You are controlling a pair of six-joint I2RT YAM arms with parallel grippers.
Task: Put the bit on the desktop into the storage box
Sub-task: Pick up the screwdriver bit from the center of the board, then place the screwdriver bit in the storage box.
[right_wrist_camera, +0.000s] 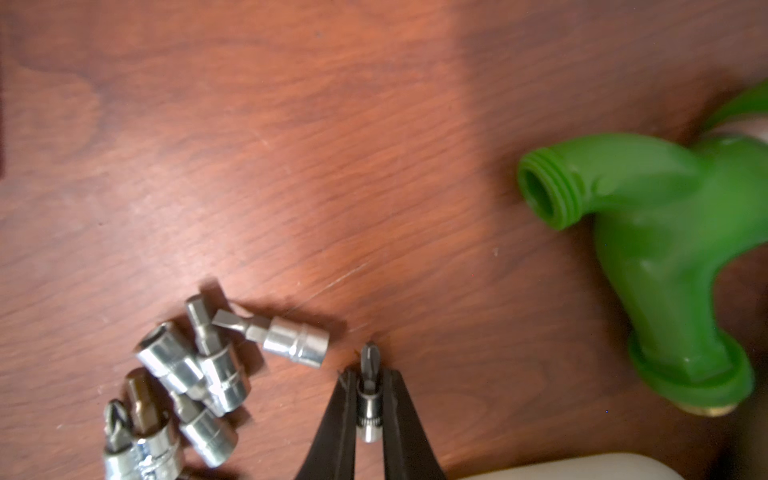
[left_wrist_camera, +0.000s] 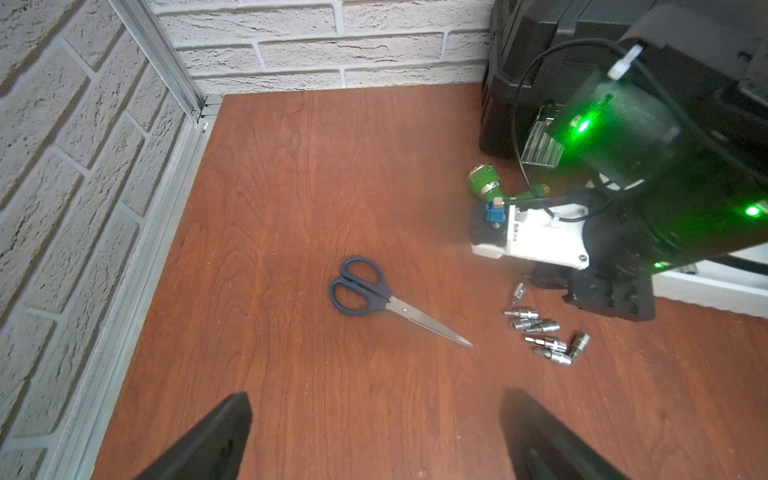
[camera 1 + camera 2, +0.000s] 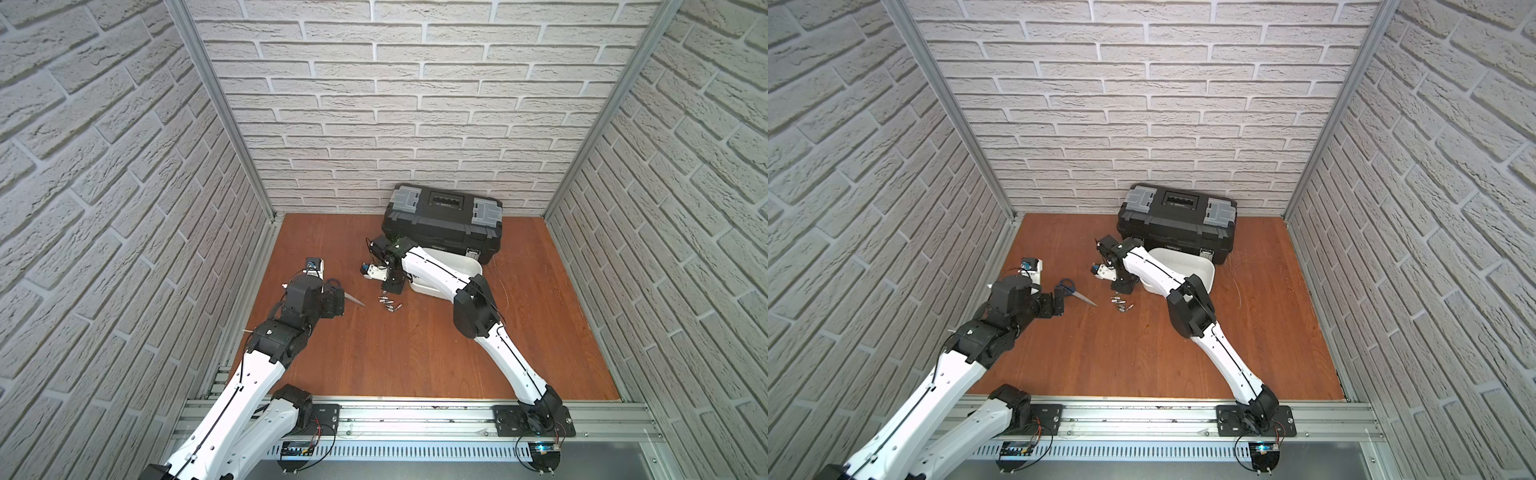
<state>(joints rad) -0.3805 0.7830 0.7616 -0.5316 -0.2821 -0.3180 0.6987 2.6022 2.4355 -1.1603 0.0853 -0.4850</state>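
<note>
Several silver bits lie in a loose pile on the reddish-brown desktop, also seen in both top views. My right gripper is shut on one more bit beside the pile, whose cross tip sticks out past the fingertips. The white storage box sits just to the right of that gripper, partly hidden by the right arm. My left gripper hovers open over bare wood to the left, holding nothing.
A black toolbox with grey latches stands against the back wall behind the box. Blue-handled scissors lie between the left gripper and the bits. A green hose nozzle lies close to the right gripper. Brick walls enclose three sides.
</note>
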